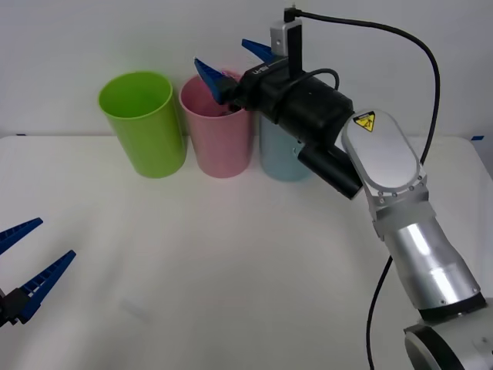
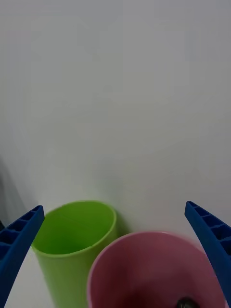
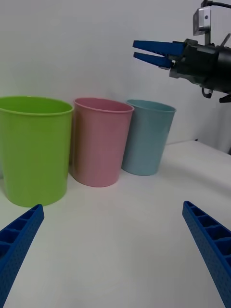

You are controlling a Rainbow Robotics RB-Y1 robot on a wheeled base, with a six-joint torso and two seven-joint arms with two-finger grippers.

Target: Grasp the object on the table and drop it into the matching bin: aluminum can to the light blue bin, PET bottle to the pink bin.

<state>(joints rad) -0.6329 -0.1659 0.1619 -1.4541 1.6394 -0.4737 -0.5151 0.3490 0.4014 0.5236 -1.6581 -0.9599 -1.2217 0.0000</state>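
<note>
Right pincer [image 1: 231,65] spread wide, empty, above pink bin [image 1: 219,146].
Dark bottle top [image 2: 185,303] inside bin, directly below, lower frame edge.

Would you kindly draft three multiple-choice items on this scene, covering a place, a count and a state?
1. Over which bin is the right gripper?
A. lime green bin
B. pink bin
C. light blue bin

2. How many bins stand on the table?
A. two
B. three
C. four

3. How are the right gripper's fingers?
A. open, holding nothing
B. shut on a can
C. shut on a bottle

Key: 1 B, the right wrist view looks down into the pink bin. 2 B, green, pink and light blue stand in a row. 3 A, the blue fingers are spread with nothing between.
</note>
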